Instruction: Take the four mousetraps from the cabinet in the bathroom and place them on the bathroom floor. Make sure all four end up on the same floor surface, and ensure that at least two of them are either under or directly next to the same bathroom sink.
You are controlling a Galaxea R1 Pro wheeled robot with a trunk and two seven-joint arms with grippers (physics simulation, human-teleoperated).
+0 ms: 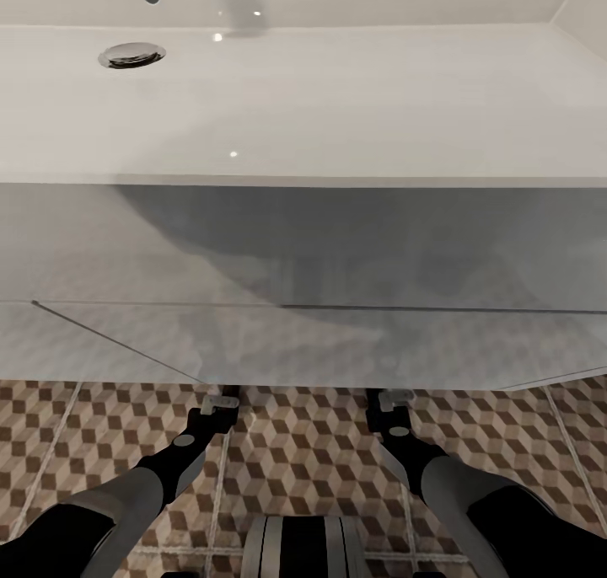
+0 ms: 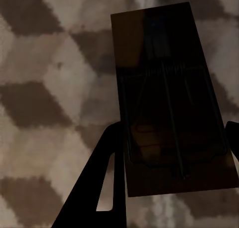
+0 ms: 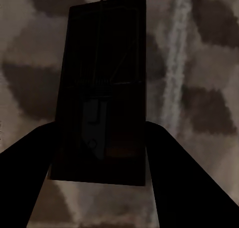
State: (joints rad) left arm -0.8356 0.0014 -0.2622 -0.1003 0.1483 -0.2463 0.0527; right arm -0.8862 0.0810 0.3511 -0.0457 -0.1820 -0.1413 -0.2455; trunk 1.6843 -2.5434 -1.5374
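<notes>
Both arms reach forward beneath the white wall-hung vanity, and in the head view its front edge cuts off the left gripper and the right gripper at the fingertips, so that view does not show what either carries. The sink above spans the frame, its chrome drain near the upper left and its faucet out of frame; the basin's ends are cropped on both sides. The bathroom floor with its brown, beige and white cube tiles shows only as a strip below the vanity.

The left wrist view looks down on blurred floor tiles and a mousetrap, shadowed to a dark brown, its wire spring parts faintly legible. The board sits between the two dark fingers, one long finger along its one edge, the other cropped to a sliver at the frame's border. The jaws stand about a board's width apart and appear closed against its sides; whether it rests on the tiles cannot be told.

The right wrist view is darker still: a second mousetrap reads as a near-black rectangle, its metal parts barely traceable. It lies lengthwise between the right fingers, which flank its near end and appear to clamp it.
</notes>
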